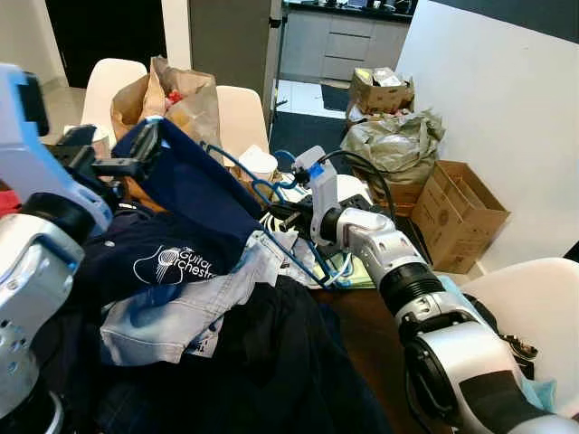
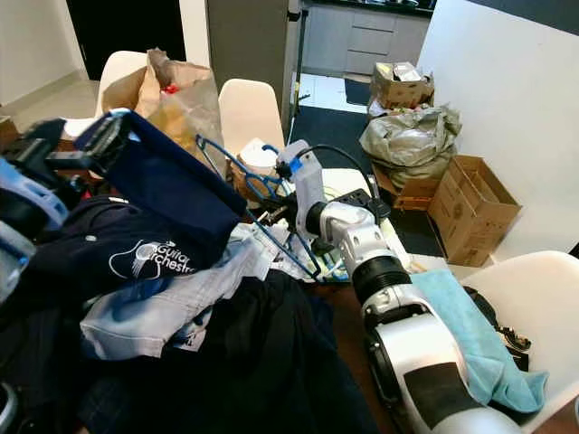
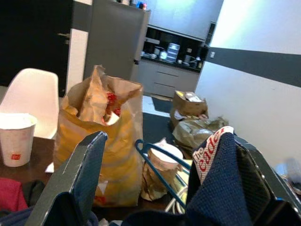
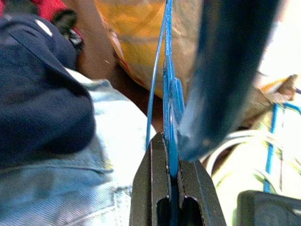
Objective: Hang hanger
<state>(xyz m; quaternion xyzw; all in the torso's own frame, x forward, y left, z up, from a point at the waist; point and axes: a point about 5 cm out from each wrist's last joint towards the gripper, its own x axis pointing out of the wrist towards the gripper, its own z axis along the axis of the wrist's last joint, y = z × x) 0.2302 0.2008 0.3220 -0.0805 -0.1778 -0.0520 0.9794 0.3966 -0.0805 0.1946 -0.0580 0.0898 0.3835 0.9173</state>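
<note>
A blue wire hanger (image 1: 260, 186) is held over the clothes pile, and my right gripper (image 1: 288, 217) is shut on its lower wire; the right wrist view shows the fingers (image 4: 153, 183) pinched on the blue hanger (image 4: 170, 103). My left gripper (image 1: 136, 154) holds up a navy shirt (image 1: 194, 194) at the left. Its fingers (image 3: 80, 174) stand wide apart with the navy fabric draped over only the right one, a labelled collar on it. One shoulder end of the hanger lies just beyond the raised shirt, between the two fingers.
A heap of clothes covers the table, with pale jeans (image 1: 181, 307) on top. A brown paper bag (image 1: 172, 99) and a paper cup (image 3: 14, 136) stand behind. White chairs (image 1: 240, 117) ring the table. Cardboard boxes (image 1: 461, 212) and a teal cloth (image 2: 470, 348) are at the right.
</note>
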